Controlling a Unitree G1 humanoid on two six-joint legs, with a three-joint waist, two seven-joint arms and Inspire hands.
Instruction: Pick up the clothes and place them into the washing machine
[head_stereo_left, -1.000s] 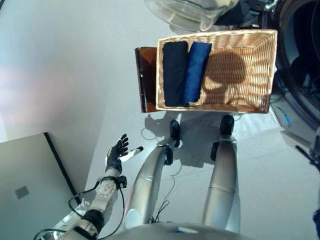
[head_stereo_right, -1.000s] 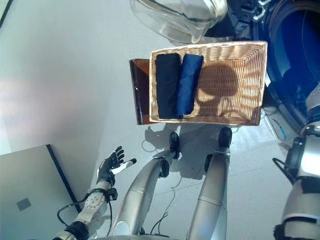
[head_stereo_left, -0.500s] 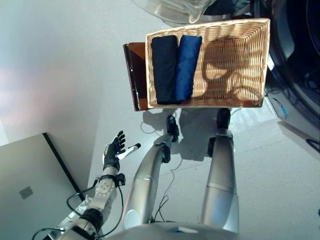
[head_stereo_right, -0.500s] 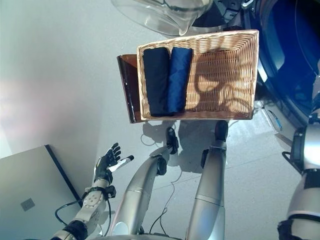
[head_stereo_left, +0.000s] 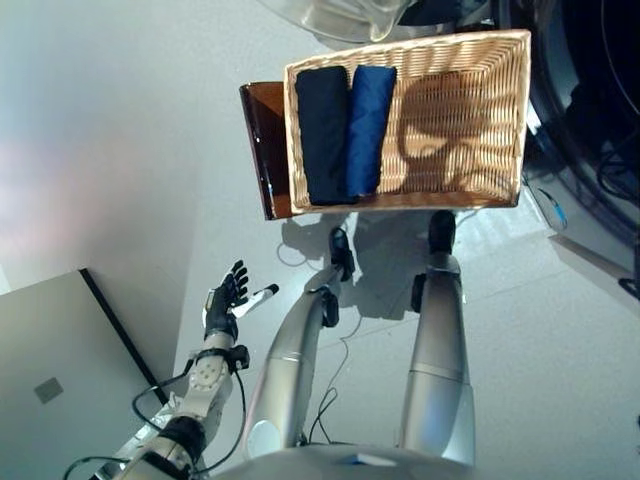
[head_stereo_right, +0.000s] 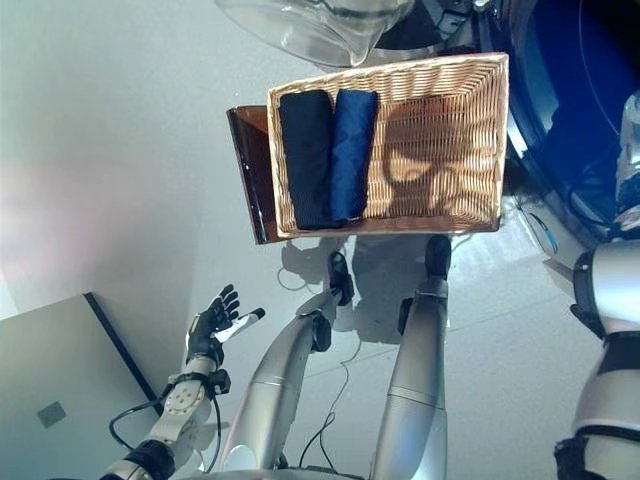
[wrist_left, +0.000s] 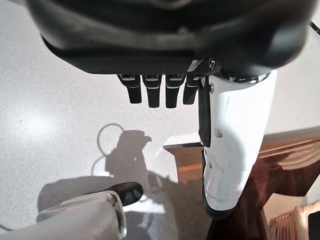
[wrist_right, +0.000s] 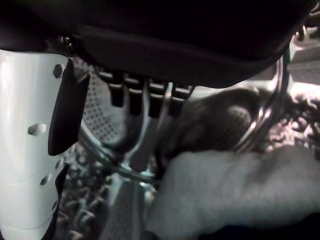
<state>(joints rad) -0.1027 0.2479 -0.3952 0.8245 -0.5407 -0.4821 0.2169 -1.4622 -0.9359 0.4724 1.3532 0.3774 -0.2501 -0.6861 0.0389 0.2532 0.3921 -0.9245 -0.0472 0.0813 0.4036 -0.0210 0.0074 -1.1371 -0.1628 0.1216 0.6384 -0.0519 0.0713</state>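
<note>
A wicker basket (head_stereo_left: 470, 140) holds two folded garments side by side: a dark navy one (head_stereo_left: 325, 135) and a blue one (head_stereo_left: 370, 130). The washing machine's open drum (head_stereo_right: 570, 90) lies just right of the basket. My right arm (head_stereo_right: 610, 300) reaches into that drum. In the right wrist view my right hand (wrist_right: 190, 40) is open inside the perforated drum, with straight fingers above a pale cloth (wrist_right: 235, 185) and a dark one (wrist_right: 215, 120). My left hand (head_stereo_left: 225, 305) hangs open over the floor, well short of the basket and holding nothing.
The basket rests on a brown glossy stand (head_stereo_left: 260, 150), also seen in the left wrist view (wrist_left: 280, 165). The machine's round glass door (head_stereo_right: 310, 25) hangs open beyond the basket. A grey flat-topped box (head_stereo_left: 50, 390) stands at the near left.
The camera has shifted, so the basket sits further left and higher in the picture. The left hand keeps its open pose.
</note>
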